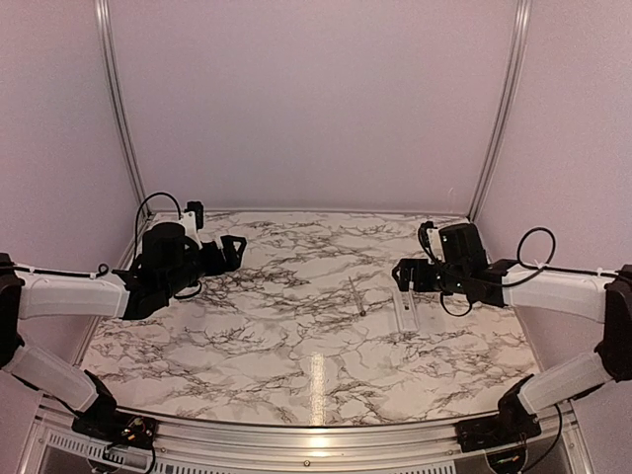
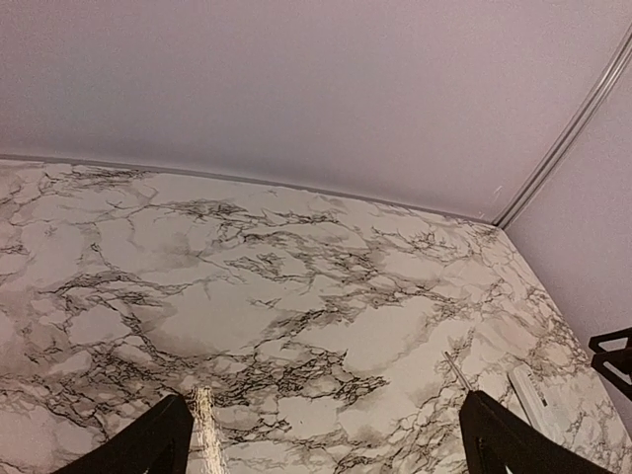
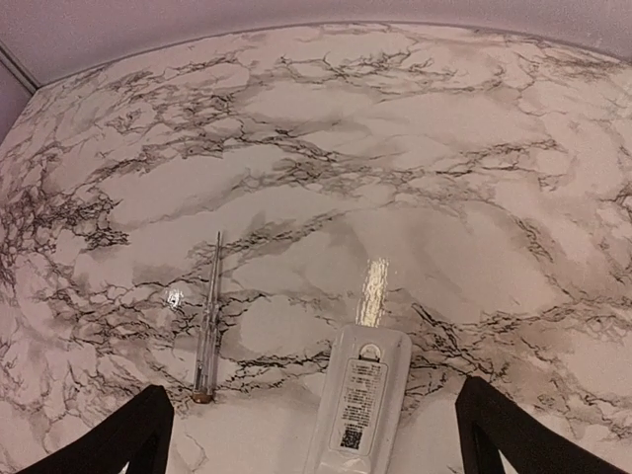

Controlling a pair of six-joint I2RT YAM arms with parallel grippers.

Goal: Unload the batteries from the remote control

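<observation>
The white remote control (image 1: pixel 405 307) lies on the marble table right of centre, just in front of my right gripper (image 1: pixel 399 275). In the right wrist view the remote (image 3: pixel 361 399) lies between the wide-open fingers (image 3: pixel 117 440), its labelled back face up and the cover closed. The right gripper (image 3: pixel 312 415) is empty and above it. The batteries are hidden. My left gripper (image 1: pixel 233 248) hovers at the far left, open and empty (image 2: pixel 326 434). The remote (image 2: pixel 537 395) shows at the lower right of the left wrist view.
A thin grey rod (image 1: pixel 356 296) lies just left of the remote; it also shows in the right wrist view (image 3: pixel 207 318) and the left wrist view (image 2: pixel 455 370). Pale walls with metal rails (image 1: pixel 118 109) enclose the table at the back and sides.
</observation>
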